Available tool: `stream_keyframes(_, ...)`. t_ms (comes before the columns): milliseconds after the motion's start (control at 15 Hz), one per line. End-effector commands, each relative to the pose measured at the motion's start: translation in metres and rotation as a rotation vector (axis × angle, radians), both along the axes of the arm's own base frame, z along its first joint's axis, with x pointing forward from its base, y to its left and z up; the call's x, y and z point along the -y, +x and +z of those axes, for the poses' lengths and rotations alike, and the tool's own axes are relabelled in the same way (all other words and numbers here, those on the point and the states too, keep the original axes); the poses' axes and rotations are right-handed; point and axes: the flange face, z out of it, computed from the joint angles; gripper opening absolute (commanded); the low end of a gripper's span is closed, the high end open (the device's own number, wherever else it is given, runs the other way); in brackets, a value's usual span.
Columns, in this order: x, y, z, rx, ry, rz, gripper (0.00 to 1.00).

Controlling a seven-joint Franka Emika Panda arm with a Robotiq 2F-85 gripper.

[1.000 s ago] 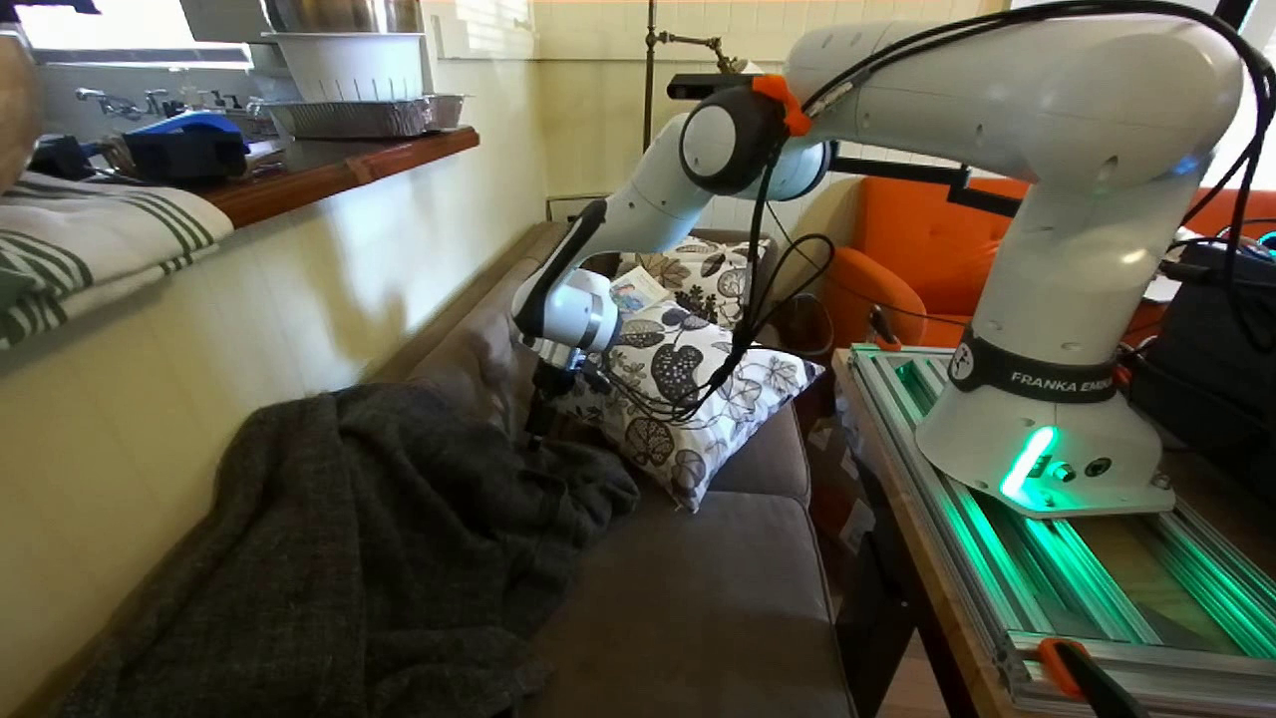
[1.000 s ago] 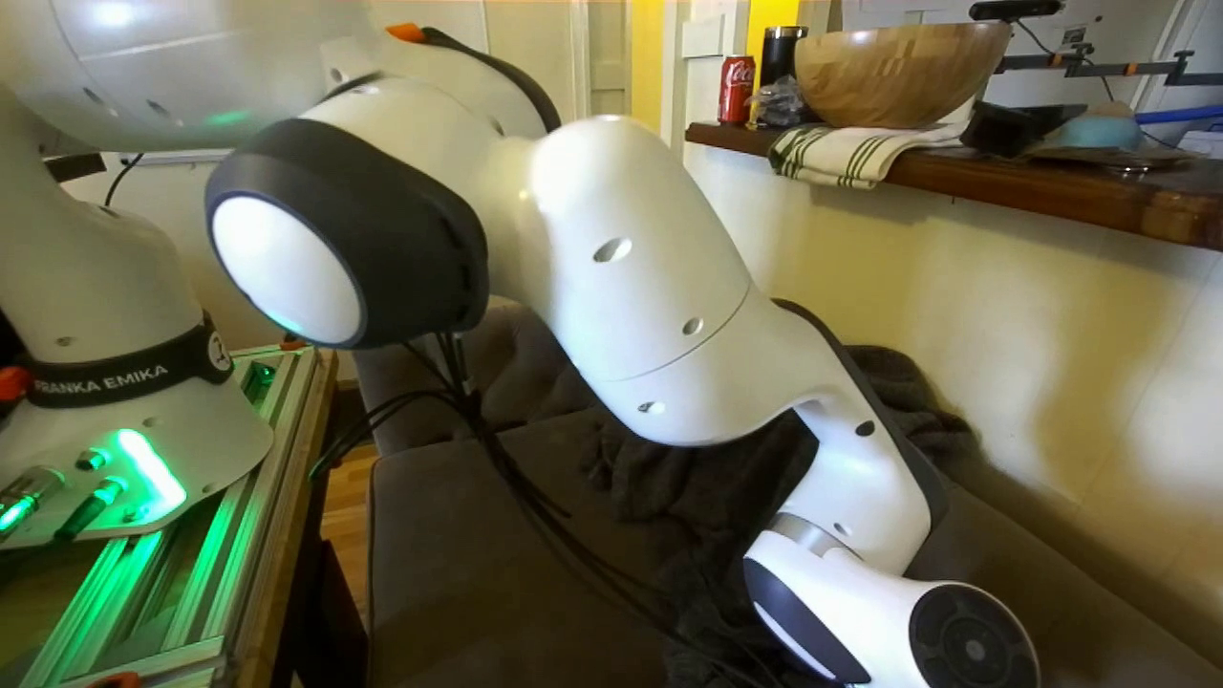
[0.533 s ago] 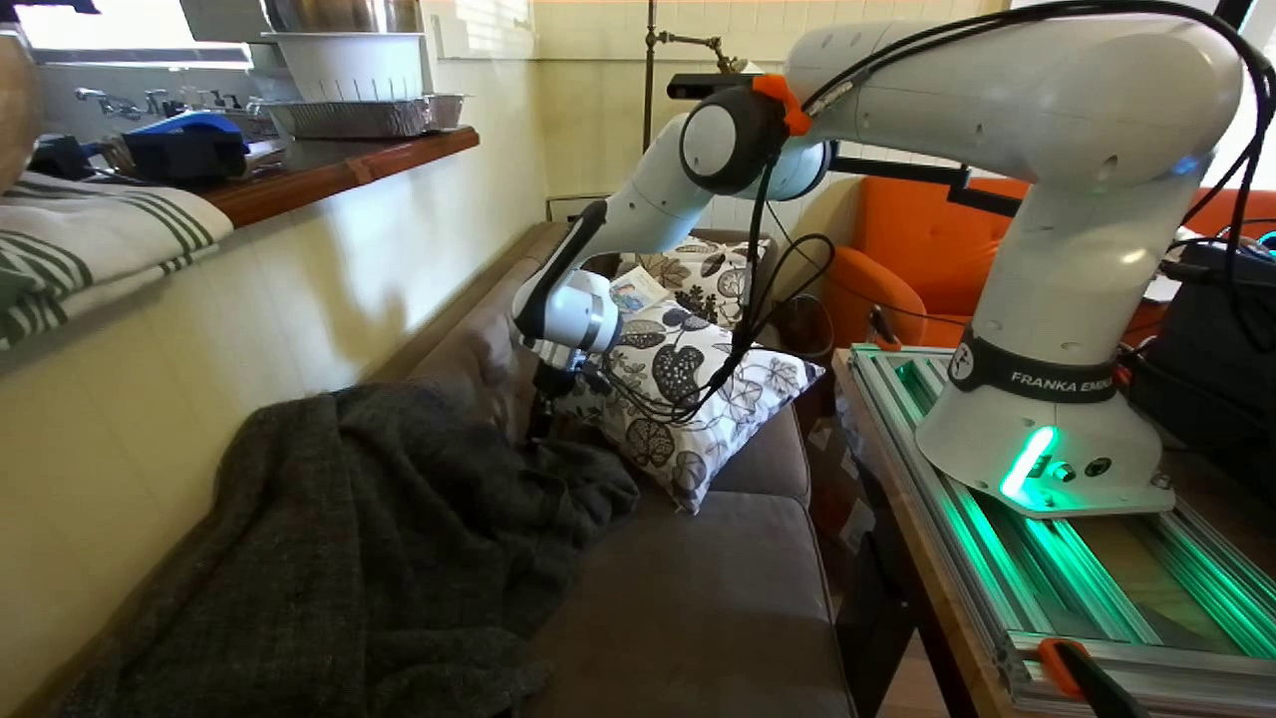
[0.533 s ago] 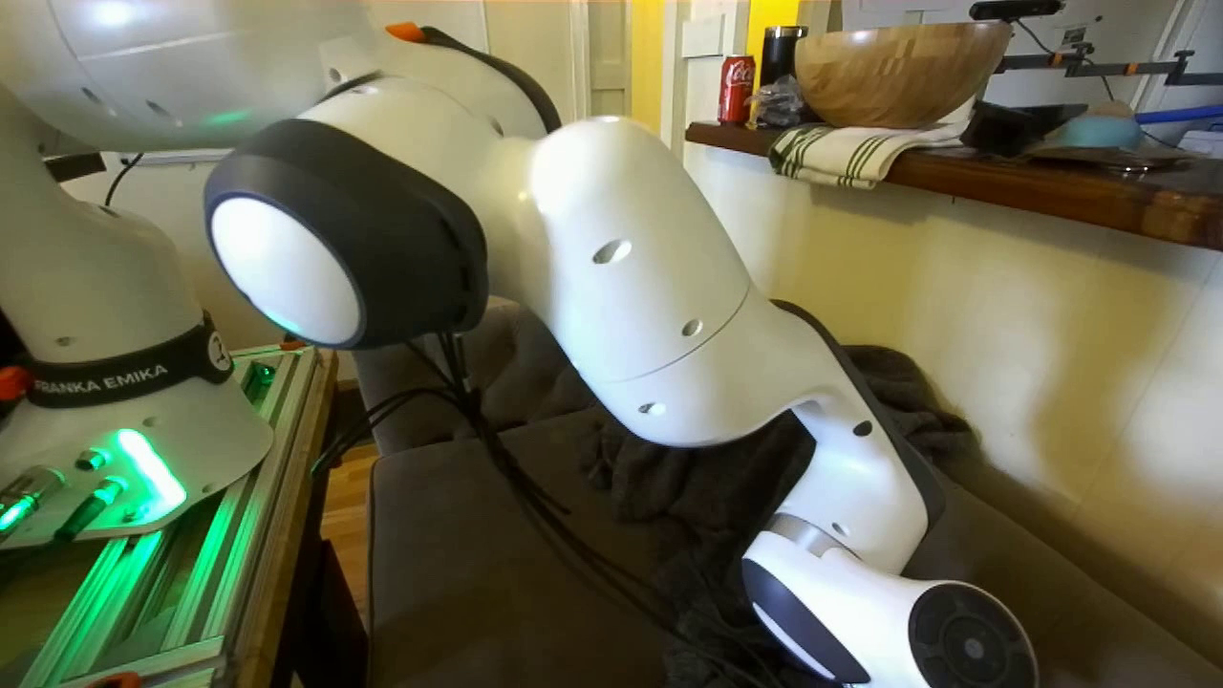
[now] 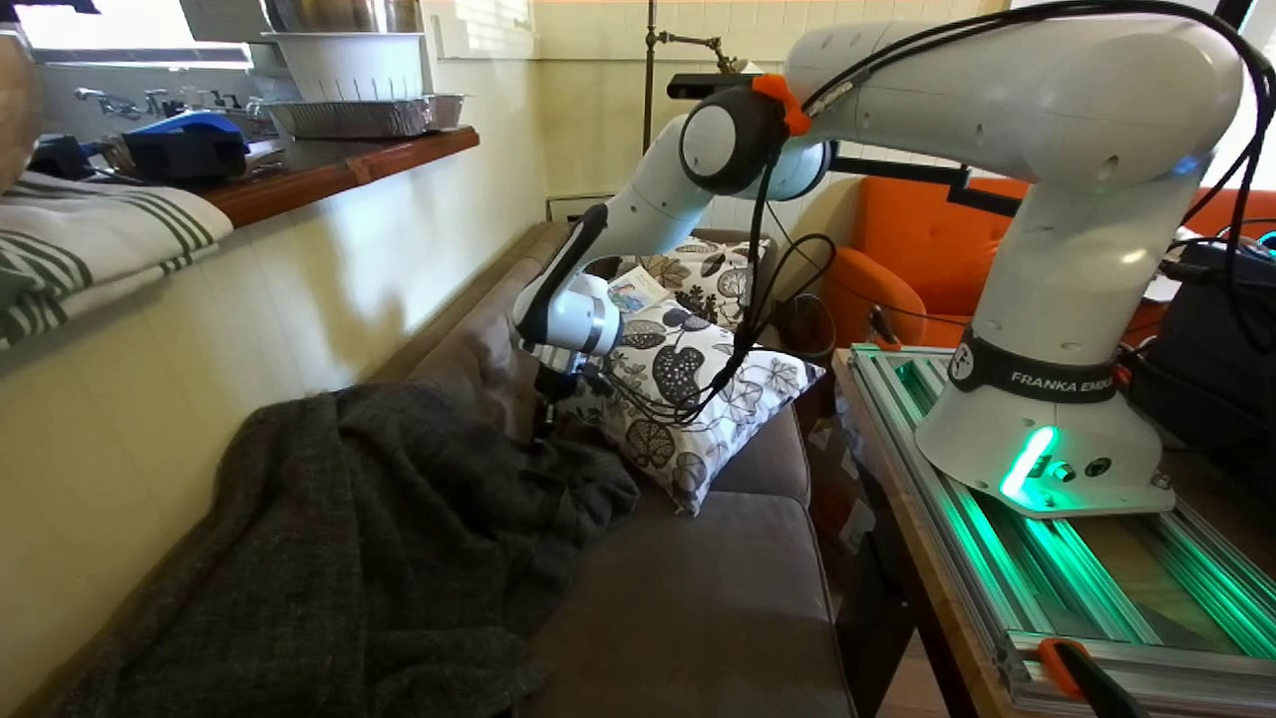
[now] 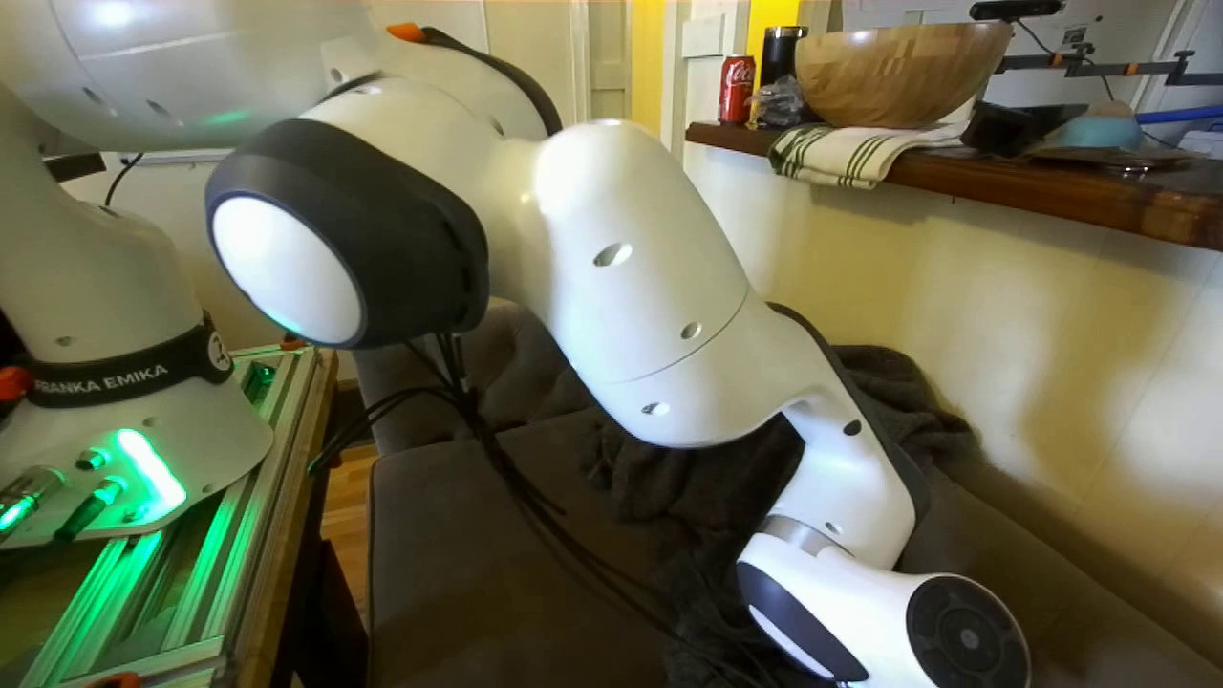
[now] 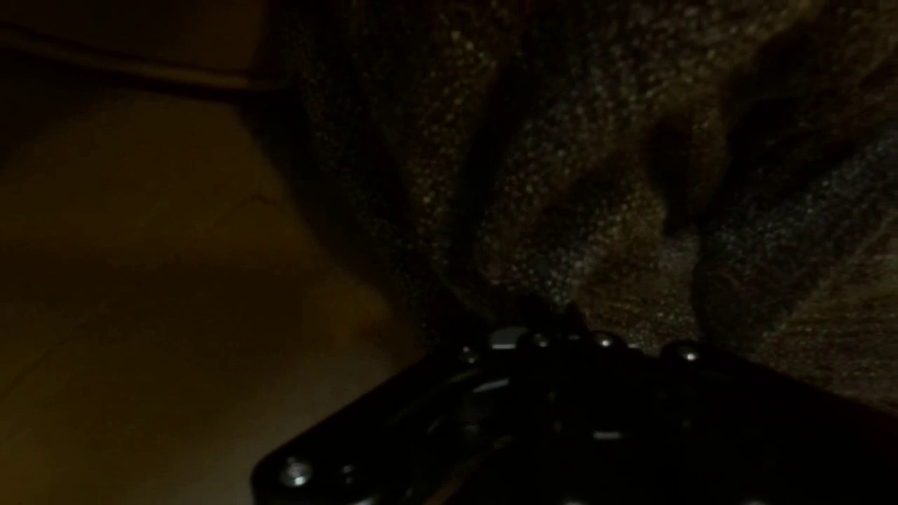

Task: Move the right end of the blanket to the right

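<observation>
Black and dim, the claw [image 7: 572,344] sits at the lower edge of the wrist view. Its two sides slope inward, and the tips are almost together, but I cannot tell whether they are pinching anything (that view is very dark). Both exterior views show a long brown sofa [image 5: 688,608]. Beside it stands a metal-railed bench [image 5: 1196,668] carrying the white robot arm [image 5: 1097,110], which bends out over the sofa. The dark grey blanket [image 5: 379,568] lies rumpled across the sofa's backrest and seat; in an exterior view its pillow-side end is right by the claw, and whether the two touch is hidden. Just beside that end leans a tilted pillow [image 5: 698,454] with a leaf print, another pillow [image 5: 723,284] behind it. Near where the pillows overlap shows a pale paper [image 5: 636,291].
</observation>
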Motion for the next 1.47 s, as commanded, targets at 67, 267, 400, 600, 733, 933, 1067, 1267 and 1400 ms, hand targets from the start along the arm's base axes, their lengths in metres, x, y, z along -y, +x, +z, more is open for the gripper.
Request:
stream_keyframes(67, 0.007, 0.007, 0.018, -0.005, -0.021, 0.009, 0.03)
stream_keyframes(267, 0.019, 0.010, 0.056, 0.003, -0.086, 0.007, 0.02)
stream_keyframes(400, 0.025, 0.014, 0.085, 0.027, -0.129, 0.025, 0.02)
stream_keyframes(600, 0.023, 0.024, 0.145, 0.121, -0.248, 0.063, 0.02)
stream_keyframes(733, 0.019, 0.030, 0.186, 0.200, -0.325, 0.079, 0.02)
stream_keyframes(933, 0.005, 0.038, 0.252, 0.340, -0.425, 0.097, 0.02)
stream_keyframes(1067, -0.004, 0.043, 0.298, 0.442, -0.474, 0.098, 0.02)
stream_keyframes(1267, -0.009, 0.041, 0.371, 0.575, -0.454, 0.070, 0.02)
stream_keyframes(1400, -0.009, 0.056, 0.347, 0.559, -0.442, 0.062, 0.03)
